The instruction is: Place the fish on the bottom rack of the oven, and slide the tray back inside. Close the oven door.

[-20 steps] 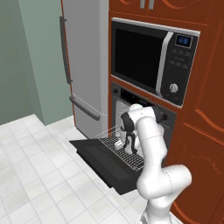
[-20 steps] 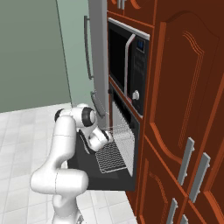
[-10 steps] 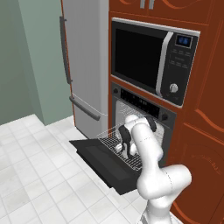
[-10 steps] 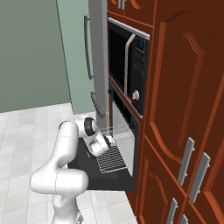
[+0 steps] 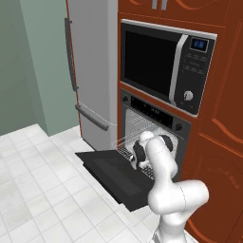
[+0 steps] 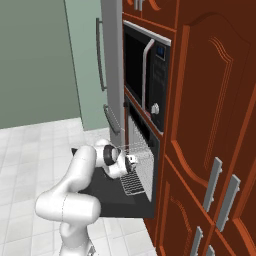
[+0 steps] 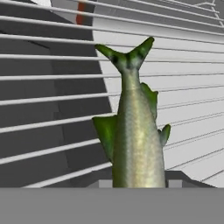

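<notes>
The gripper (image 5: 136, 159) was low over the pulled-out bottom rack (image 6: 134, 181), just in front of the oven (image 5: 156, 114) opening. It was clamped on the fish (image 7: 133, 127): in the hand view the fish rose straight up from between the finger tips, forked tail at the top, greenish fins out to both sides, silvery-green body. The finger tips themselves showed at both sides of the fish body. Behind the fish ran the silver wires of the rack (image 7: 52, 113), close under it; whether the fish touched the wires could not be told.

In the left base view the white arm bent down from the lower right, with the hand over the wire grid (image 5: 124, 144). The rack stuck out of the oven above the oven door (image 5: 114, 178), which lay fully open, flat and black. In the right base view the gripper (image 6: 131, 161) sat at the far end of the rack, beside the oven front.

Above the oven sat the microwave (image 5: 166, 66) with a blue display and a round knob. To the left stood the grey fridge (image 5: 90, 71) with its long bar handle. Red-brown cabinets (image 6: 210, 125) framed the oven. The floor (image 5: 33, 190) was pale tile.
</notes>
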